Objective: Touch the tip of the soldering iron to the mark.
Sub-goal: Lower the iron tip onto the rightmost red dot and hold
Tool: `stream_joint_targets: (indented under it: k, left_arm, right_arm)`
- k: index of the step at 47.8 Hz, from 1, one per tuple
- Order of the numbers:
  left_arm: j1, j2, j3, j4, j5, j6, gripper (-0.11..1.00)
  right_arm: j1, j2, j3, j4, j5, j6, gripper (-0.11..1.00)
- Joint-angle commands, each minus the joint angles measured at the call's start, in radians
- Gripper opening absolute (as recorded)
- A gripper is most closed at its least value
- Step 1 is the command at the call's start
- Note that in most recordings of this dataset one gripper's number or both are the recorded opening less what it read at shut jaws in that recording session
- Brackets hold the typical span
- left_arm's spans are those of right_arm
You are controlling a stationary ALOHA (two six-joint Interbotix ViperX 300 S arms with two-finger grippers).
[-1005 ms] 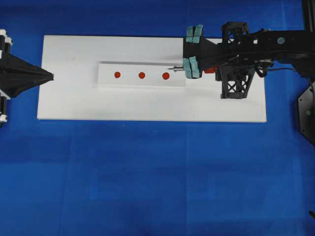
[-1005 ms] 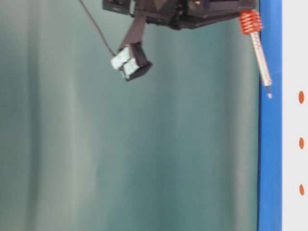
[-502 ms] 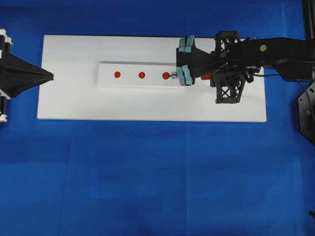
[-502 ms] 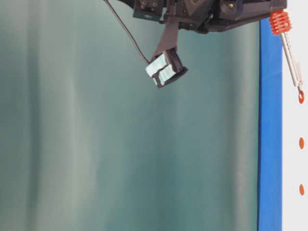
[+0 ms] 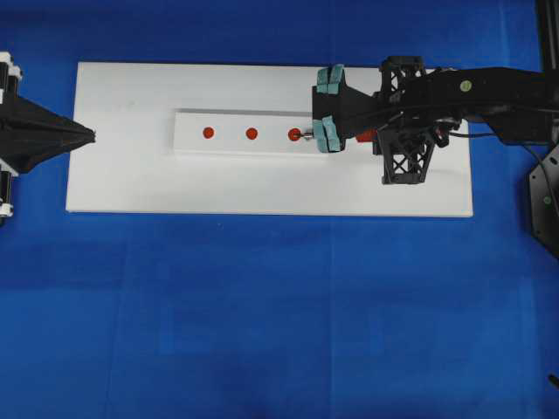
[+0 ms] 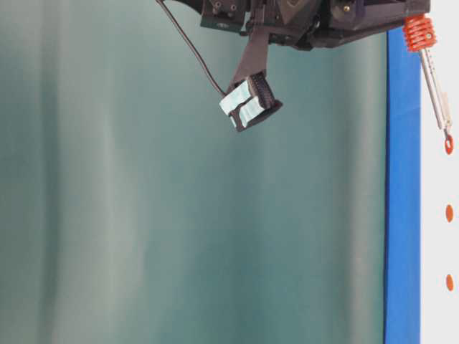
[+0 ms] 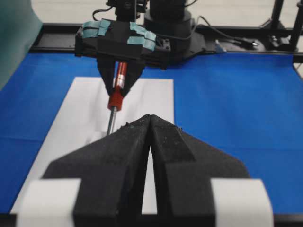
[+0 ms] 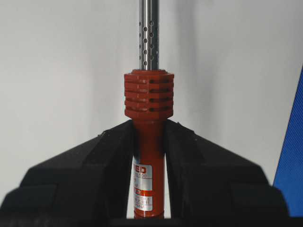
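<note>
We are seeing the right jaws (image 8: pixel 147 156) clenching the soldering iron (image 8: pixel 148 142), its tip (image 5: pixel 305 134) ahead at the outer dot; the mark (image 5: pixel 251 133) is sitting beyond, uncovered. Left jaws (image 7: pixel 150 142) are pressed together.

Right gripper (image 5: pixel 325 106) overhangs the block's (image 5: pixel 229 147) right end; left end open.

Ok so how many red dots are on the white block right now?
3, in a row: left dot, middle dot, right dot, which the iron's tip meets. None seems hidden.
</note>
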State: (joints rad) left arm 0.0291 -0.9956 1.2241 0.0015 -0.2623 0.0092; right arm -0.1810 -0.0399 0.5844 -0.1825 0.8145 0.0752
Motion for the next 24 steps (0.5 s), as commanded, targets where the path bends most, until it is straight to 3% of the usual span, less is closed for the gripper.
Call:
stream_joint_targets:
  k: [1,24]
  left_arm:
    - [0.003,0.005,-0.011,0.000,-0.011,-0.002,0.00]
    - [0.003,0.005,-0.009,0.000,-0.011,-0.006,0.00]
  right_arm:
    - [0.000,-0.012,-0.009,0.002,-0.005,-0.002,0.07]
    - [0.000,-0.011,-0.009,0.002,-0.005,0.005,0.07]
